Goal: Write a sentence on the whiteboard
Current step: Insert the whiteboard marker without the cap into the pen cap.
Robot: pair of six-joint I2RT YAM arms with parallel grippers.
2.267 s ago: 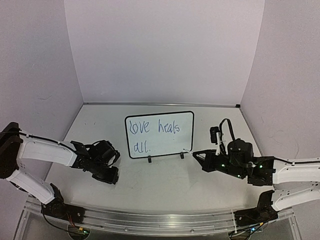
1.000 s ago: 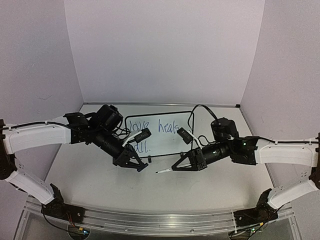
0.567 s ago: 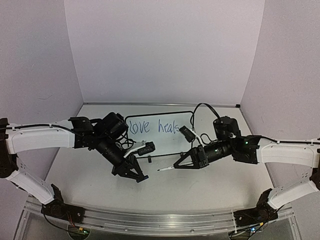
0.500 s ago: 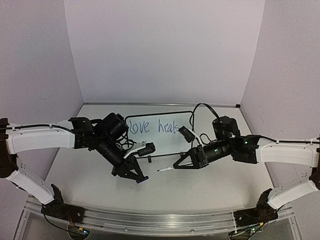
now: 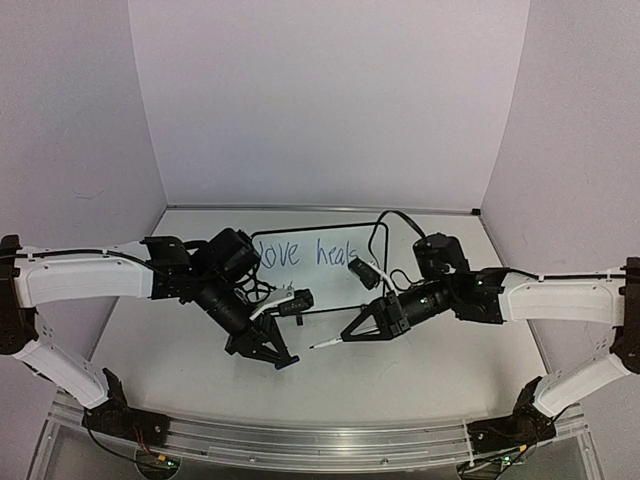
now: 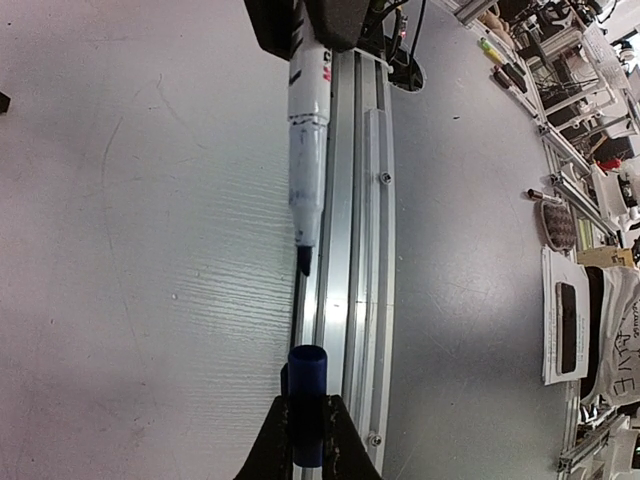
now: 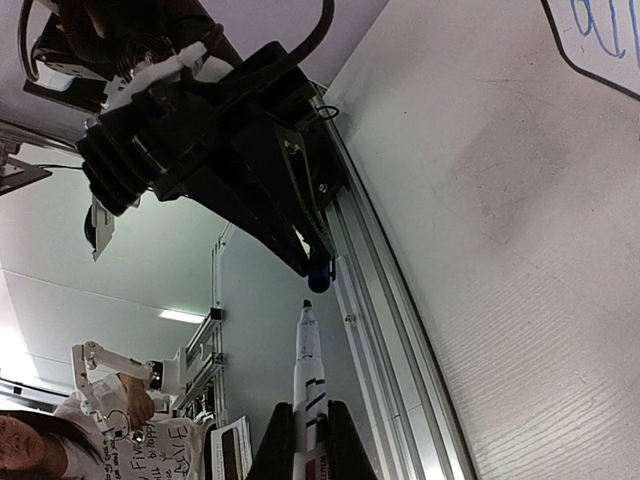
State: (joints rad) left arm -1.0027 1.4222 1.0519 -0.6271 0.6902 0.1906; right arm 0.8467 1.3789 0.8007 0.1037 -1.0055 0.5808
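Overhead feed: even soft light, lilac cast on walls (image 5: 330,100), faint shadows on the pale grey table (image 5: 400,380) under the arms; walls bow at frame edges. Left wrist: bright, blue plastic marker cap (image 6: 307,400) in the jaws sharp, tabletop left of them near washed out, lab clutter (image 6: 590,250) far right curved, soft. Right wrist: I see a blown-out ceiling strip light (image 7: 180,316) left of the jaws, white marker pen (image 7: 308,390) in them crisp, black left gripper (image 7: 316,272) ahead near silhouette.

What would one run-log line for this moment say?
stage: capping, not yet joined | left tool: shut on small blue cap | right tool: shut on white marker pen, tip bare | black-framed whiteboard: blue handwritten sentence written
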